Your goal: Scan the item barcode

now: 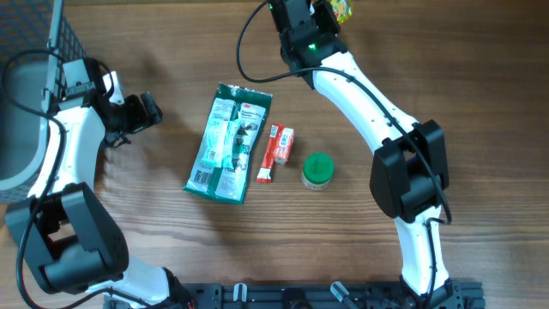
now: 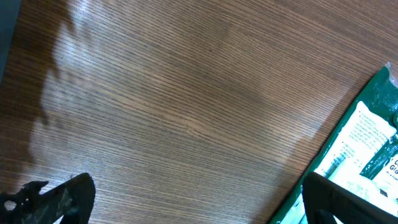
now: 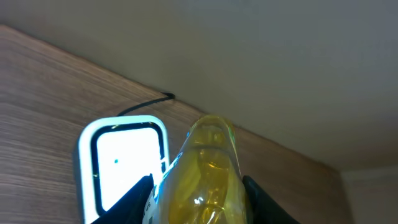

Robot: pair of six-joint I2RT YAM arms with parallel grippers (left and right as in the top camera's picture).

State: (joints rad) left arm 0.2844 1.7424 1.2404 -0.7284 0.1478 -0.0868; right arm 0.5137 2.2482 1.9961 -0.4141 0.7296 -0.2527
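The right tool (image 3: 199,200) is closed on a shiny yellow packet (image 3: 209,158), gripping it from both sides, and holds it at the far edge of the tabletop (image 1: 446,60), just beside the scanner (image 3: 123,163). The scanner's window glows white inside a pale lit rim, and a thin black cable (image 3: 149,104) runs off behind it. The task looks well advanced: the item is picked up and presented at the reader. The scan itself is what seems to be left. No barcode shows on the visible side of the packet, so it cannot be told whether the code faces the window, and a turn of the wrist may be needed. The left tool (image 2: 199,205) hangs wide open over bare wood and holds nothing, with the edge of a green packet (image 1: 228,142) just beside one finger. That packet, a red-and-white box (image 1: 276,153) and a green-lidded jar (image 1: 318,170) lie near one another mid-tabletop, well apart from the scanner, and may be waiting their turn. As for writing, the green packet has a white label with dark print and a small red mark near its top corner. The red mark reads 3M; the rest is too small or cut off to read, and no brand can be made out on the yellow packet.
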